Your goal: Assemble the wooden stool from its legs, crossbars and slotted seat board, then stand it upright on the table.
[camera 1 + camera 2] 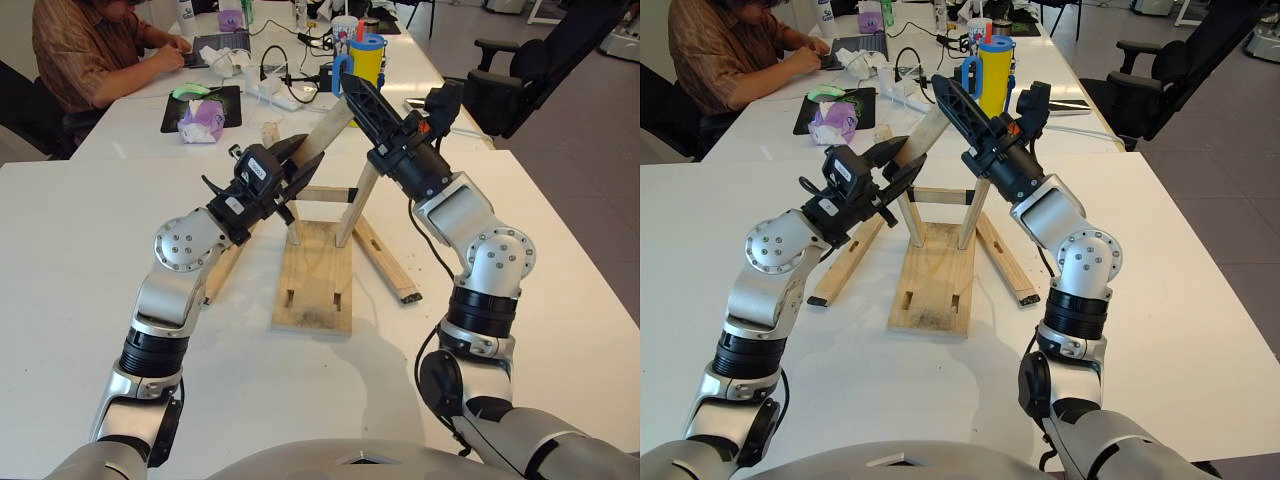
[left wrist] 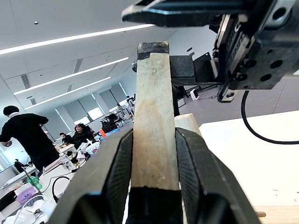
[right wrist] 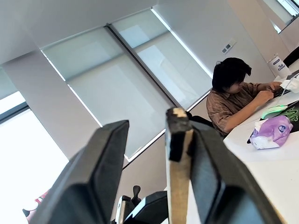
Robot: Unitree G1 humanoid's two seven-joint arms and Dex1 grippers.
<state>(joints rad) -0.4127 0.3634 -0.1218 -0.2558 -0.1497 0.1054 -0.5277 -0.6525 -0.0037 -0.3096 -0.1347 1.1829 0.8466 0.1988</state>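
Fingers (image 2: 119, 177) of the left gripper (image 1: 288, 168) are pressed onto two opposite faces of a wooden crossbar (image 1: 328, 128), which is held slanting up off the bench (image 1: 80, 260) above the slotted seat board (image 1: 315, 285). The right gripper (image 1: 356, 95) is placed at the crossbar's dark-capped upper end with its fingers (image 3: 96, 177) spread: one is laid against the wood and the other is set apart from it. The seat board is laid flat mid-bench, with two legs (image 1: 352, 212) stood in it and a crossbar (image 1: 322, 193) joined between them. Another leg (image 1: 388, 265) is laid just beside the board on the right, and what seems to be one more (image 1: 222, 272) is half hidden under the left arm.

The held crossbar is judged light, stiff and dry, with square faces suited to a flat pinch. A hold near mid-length is advised, so that the free end can be steered into its slot. The half-built frame is judged only loosely seated and could be tipped by a knock. Open room is offered on the bench to both sides and towards the robot. The far edge is close behind the frame, with a cluttered neighbouring bench (image 1: 120, 128) beyond, and the right edge is well apart from the board
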